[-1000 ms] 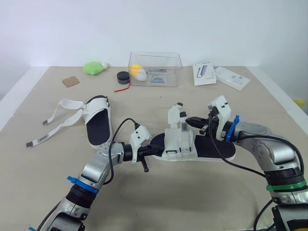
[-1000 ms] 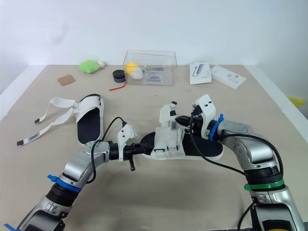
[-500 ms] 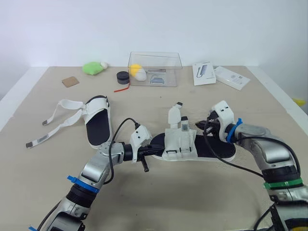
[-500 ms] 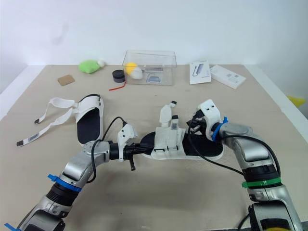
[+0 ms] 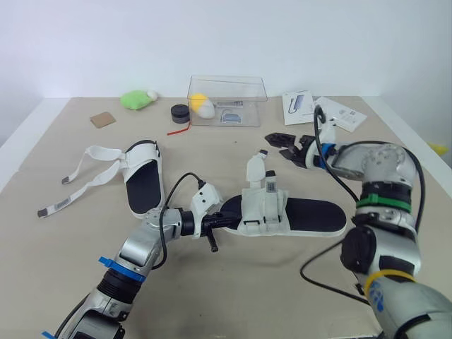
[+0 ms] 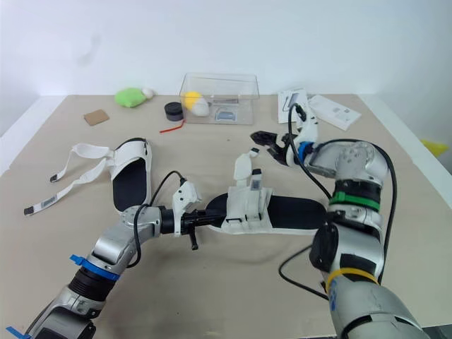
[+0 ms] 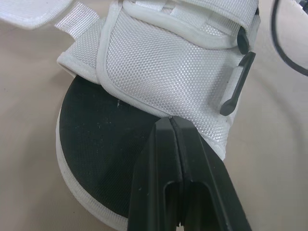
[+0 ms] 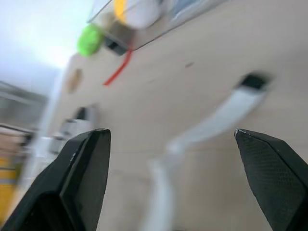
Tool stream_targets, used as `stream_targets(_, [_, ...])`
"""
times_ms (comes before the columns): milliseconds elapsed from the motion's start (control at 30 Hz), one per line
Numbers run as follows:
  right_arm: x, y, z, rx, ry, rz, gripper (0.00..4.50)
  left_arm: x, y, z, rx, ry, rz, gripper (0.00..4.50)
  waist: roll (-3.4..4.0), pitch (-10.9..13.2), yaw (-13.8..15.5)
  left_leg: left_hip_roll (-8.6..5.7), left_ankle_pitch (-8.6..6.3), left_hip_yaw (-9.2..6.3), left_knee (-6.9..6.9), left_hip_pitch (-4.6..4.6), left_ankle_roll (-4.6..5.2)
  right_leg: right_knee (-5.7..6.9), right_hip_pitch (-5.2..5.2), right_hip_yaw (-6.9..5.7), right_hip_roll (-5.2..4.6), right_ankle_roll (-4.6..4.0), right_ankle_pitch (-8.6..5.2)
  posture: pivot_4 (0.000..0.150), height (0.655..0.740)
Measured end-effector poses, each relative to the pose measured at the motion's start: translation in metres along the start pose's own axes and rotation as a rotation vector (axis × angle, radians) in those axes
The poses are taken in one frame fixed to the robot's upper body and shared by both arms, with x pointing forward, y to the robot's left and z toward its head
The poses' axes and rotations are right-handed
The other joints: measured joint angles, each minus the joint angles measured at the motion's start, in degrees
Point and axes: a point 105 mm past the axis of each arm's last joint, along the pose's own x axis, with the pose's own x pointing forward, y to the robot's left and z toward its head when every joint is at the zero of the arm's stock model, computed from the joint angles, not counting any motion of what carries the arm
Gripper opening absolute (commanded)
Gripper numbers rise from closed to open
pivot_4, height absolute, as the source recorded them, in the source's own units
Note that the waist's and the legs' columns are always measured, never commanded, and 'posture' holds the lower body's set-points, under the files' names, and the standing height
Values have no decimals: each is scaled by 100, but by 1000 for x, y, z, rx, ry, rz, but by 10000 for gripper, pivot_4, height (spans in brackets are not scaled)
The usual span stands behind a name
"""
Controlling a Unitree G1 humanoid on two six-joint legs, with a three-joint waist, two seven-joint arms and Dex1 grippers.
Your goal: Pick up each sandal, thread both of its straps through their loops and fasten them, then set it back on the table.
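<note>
Beige table (image 5: 233,296) against plain white wall (image 5: 226,35).
White rim (image 5: 21,138) runs down both table sides; light soft and even; yellow thing (image 5: 439,149) past the right side, possibly on the floor.

I am seeing small printed tags (image 5: 269,186) on the sandal (image 5: 314,214) and print on the white boxes (image 5: 299,106), but I am reading none of it.

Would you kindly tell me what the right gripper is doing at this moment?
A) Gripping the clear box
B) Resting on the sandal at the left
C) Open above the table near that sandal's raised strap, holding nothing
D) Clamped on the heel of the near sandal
C: the right gripper hangs open beside the raised strap of the near sandal, with nothing between its spread fingers.
</note>
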Motion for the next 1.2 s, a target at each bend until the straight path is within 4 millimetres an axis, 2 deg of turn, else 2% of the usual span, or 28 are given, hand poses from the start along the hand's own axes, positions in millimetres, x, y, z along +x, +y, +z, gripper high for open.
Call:
stream_targets(300, [31,-9,-23,136,56,-73,44527,0,-1,1,2,-3,-3,0,2,0,-5,-3,0,6,0,-26,3,-6,-22,5,-1,32,19,1500,7400])
stream_targets(600, [42,-6,-17,165,-13,-71,44527,0,0,1,3,-5,-3,0,2,-1,-7,-3,2,8,2,-44,8,-8,-39,7,0,41,27,1500,7400])
stream_targets(633, [43,-8,-18,174,-18,-78,40687,0,-1,1,4,-5,-3,0,3,-1,-7,-4,2,9,2,-46,8,-8,-40,9,0,42,28,1500,7400])
stream_targets(667, [44,-9,-18,178,-18,-81,39355,0,-1,2,4,-6,-4,0,3,-1,-7,-4,2,10,2,-47,7,-9,-42,9,-1,42,28,1500,7400])
stream_targets(733, [46,-11,-21,189,-14,-84,31684,0,-1,2,4,-6,-4,0,3,-1,-7,-4,2,10,2,-48,8,-9,-42,9,-1,42,28,1500,7400])
stream_targets(833, [48,-12,-24,198,-10,-85,19354,0,-1,2,4,-6,-4,0,3,-1,-7,-4,2,9,2,-49,8,-10,-43,9,0,42,29,1500,7400])
stream_targets(967, [51,-11,-21,187,-27,-84,623,0,-1,2,4,-6,-4,0,3,-1,-7,-4,3,9,2,-49,8,-10,-44,9,0,42,29,1500,7400])
stream_targets(1100, [53,-5,-21,98,-28,-55,623,0,0,2,5,-6,-3,0,4,0,-8,-3,3,10,2,-50,8,-10,-46,11,0,42,29,1500,7400])
stream_targets(1200, [51,13,-23,-196,-58,63,623,0,0,2,6,-6,-3,0,4,0,-7,-3,3,6,4,-55,9,-9,-47,7,1,45,30,1500,7400])
